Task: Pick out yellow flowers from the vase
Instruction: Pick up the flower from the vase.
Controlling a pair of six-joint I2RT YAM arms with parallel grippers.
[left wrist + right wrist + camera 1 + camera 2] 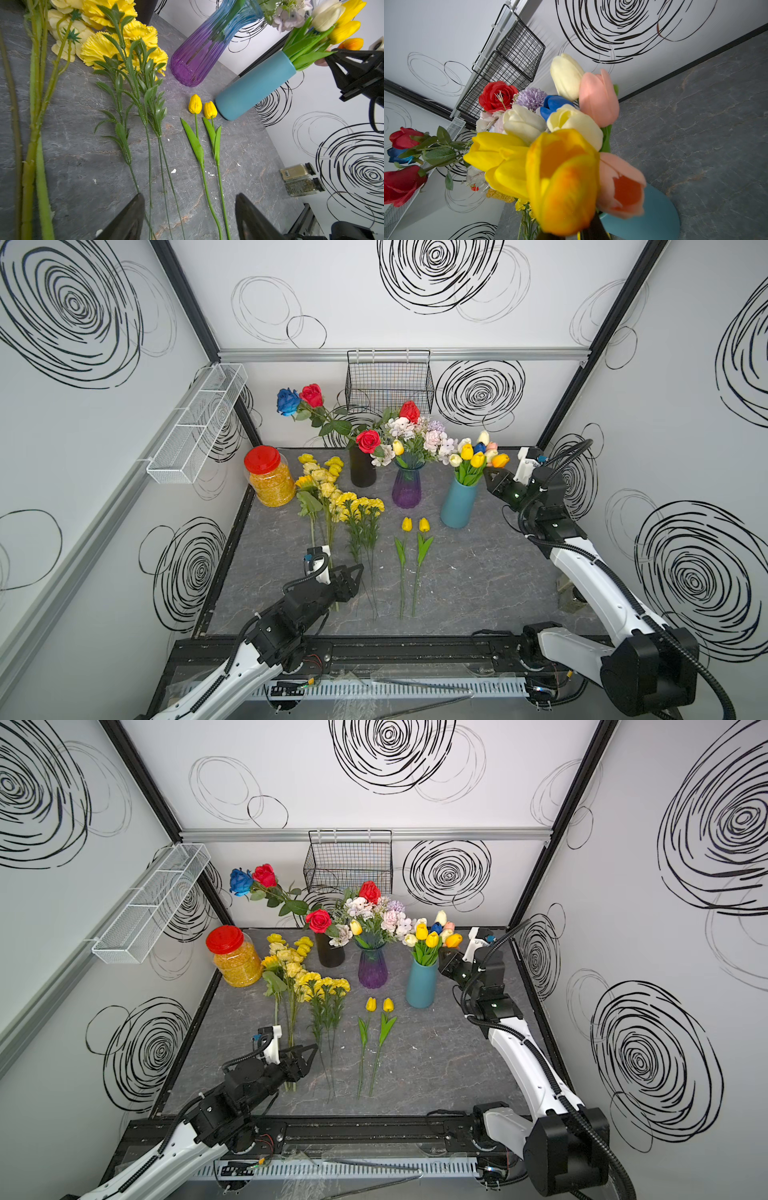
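Grasp step: right fingers (489, 475) nearly together below orange-yellow artificial tulip (500, 460) — stem pinch, cannot tell; left fingers (355, 576) spread, empty. Next, probably: lift clear of teal ceramic vase (457, 506).

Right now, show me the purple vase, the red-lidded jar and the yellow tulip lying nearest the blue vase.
purple vase (406, 489), in a top view, on its ribbed body
red-lidded jar (262, 459), in a top view, on the lid
yellow tulip (424, 524) nearest the blue vase (457, 506), in a top view, on its bloom
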